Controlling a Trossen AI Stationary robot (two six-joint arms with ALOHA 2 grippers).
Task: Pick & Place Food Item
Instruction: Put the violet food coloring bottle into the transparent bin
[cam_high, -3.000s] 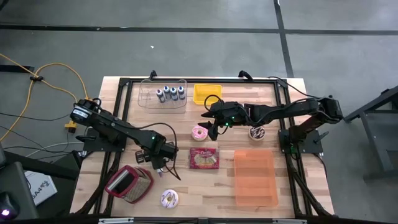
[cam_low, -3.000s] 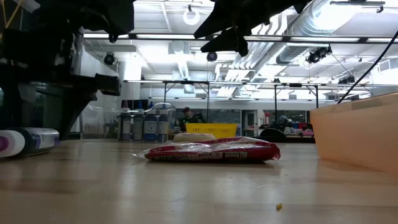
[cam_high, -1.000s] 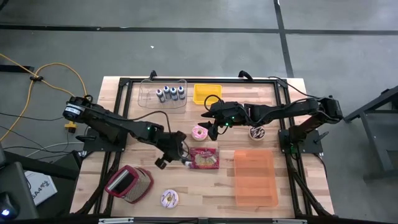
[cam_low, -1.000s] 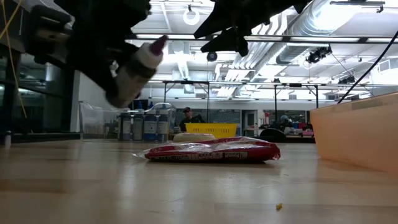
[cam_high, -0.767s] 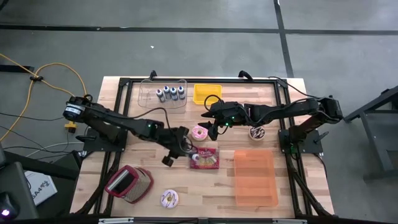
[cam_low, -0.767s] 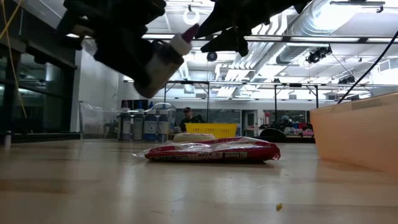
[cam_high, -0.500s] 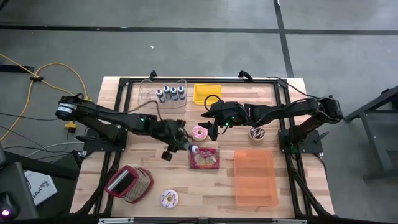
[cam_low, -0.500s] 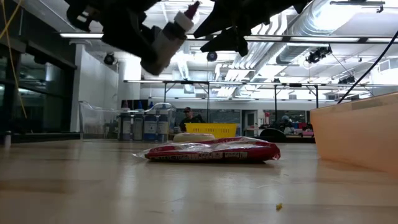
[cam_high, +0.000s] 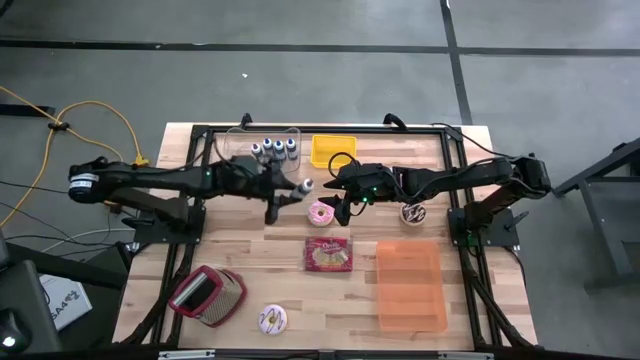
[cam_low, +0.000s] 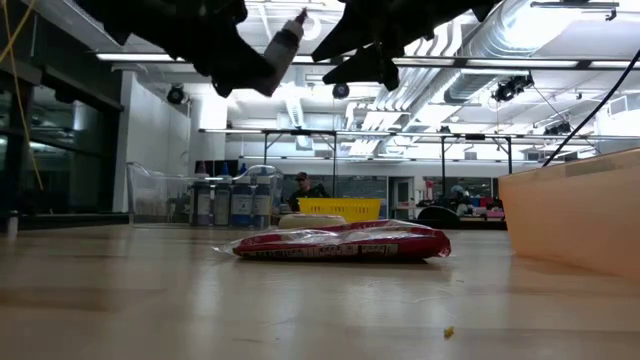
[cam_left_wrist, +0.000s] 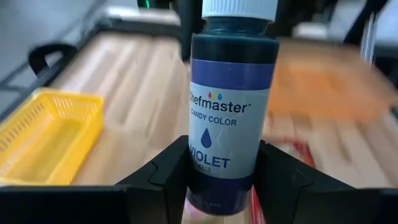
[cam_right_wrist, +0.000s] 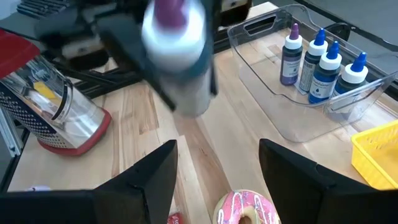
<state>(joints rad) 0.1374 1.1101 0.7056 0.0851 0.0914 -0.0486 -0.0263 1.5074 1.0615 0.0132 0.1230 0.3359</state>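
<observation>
A small bottle of violet food colour (cam_left_wrist: 230, 106), dark with a white cap (cam_high: 305, 186), hangs in the air with my left gripper (cam_left_wrist: 222, 180) shut on it. It is over the table's middle, between the clear bin (cam_high: 262, 152) of like bottles and the pink doughnut (cam_high: 322, 212). In the low view the bottle (cam_low: 285, 40) tilts cap-up, high above the board. My right gripper (cam_high: 340, 205) hovers open just right of the doughnut (cam_right_wrist: 245, 208), touching nothing. My left gripper pinches the bottle's lower body (cam_left_wrist: 211, 177), close to its base, between its two fingers (cam_left_wrist: 165, 177). The fingers reach in nearly level from the table's left. The bottle runs on along them, its cap toward the right gripper. It hangs clear of the table, cap end tilted up.
A red snack packet (cam_high: 328, 254) lies flat at mid-table, an orange bin (cam_high: 410, 285) to its right. A yellow basket (cam_high: 333, 150) stands at the far edge. A grater (cam_high: 208, 295) and a second doughnut (cam_high: 272, 319) lie near the front left, a third doughnut right of centre.
My left gripper has carried the bottle up and toward the table's far edge, from beside the red packet to next to the clear bin. It has rolled on the way, so the cap now points toward the right gripper and upward. The right arm kept still.
</observation>
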